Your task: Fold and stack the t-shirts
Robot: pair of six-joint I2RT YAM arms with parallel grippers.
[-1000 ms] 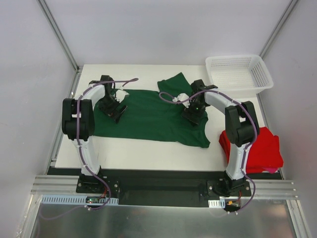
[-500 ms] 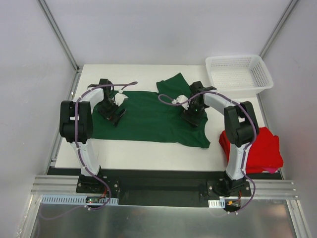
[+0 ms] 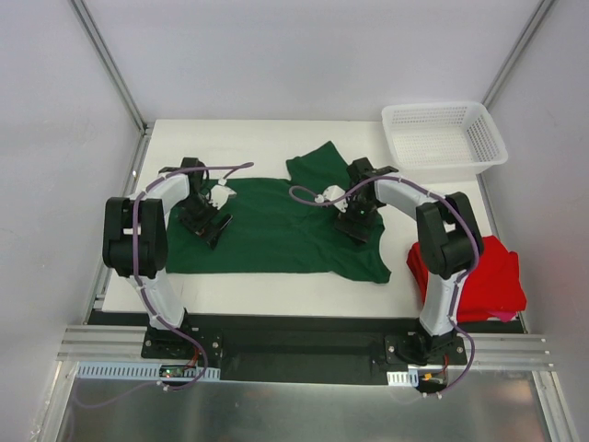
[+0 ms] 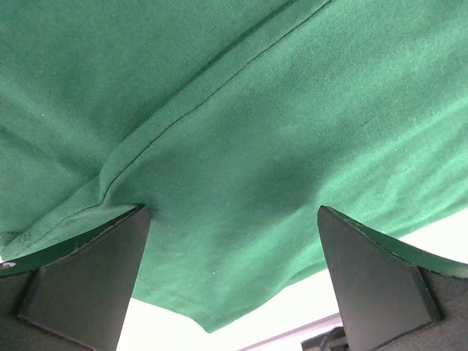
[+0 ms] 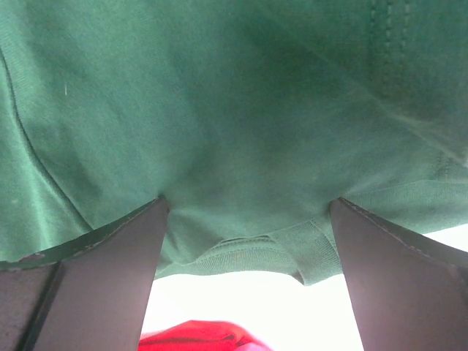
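Shirts, one green shirt (image 3: pixel 276 235) and one red shirt (image 3: pixel 492 276); both end effectors (image 3: pixel 207 224) (image 3: pixel 357 226) apart.

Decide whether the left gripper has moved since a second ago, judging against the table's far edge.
Yes. The left gripper has drawn back from the table's far edge, toward the near side.
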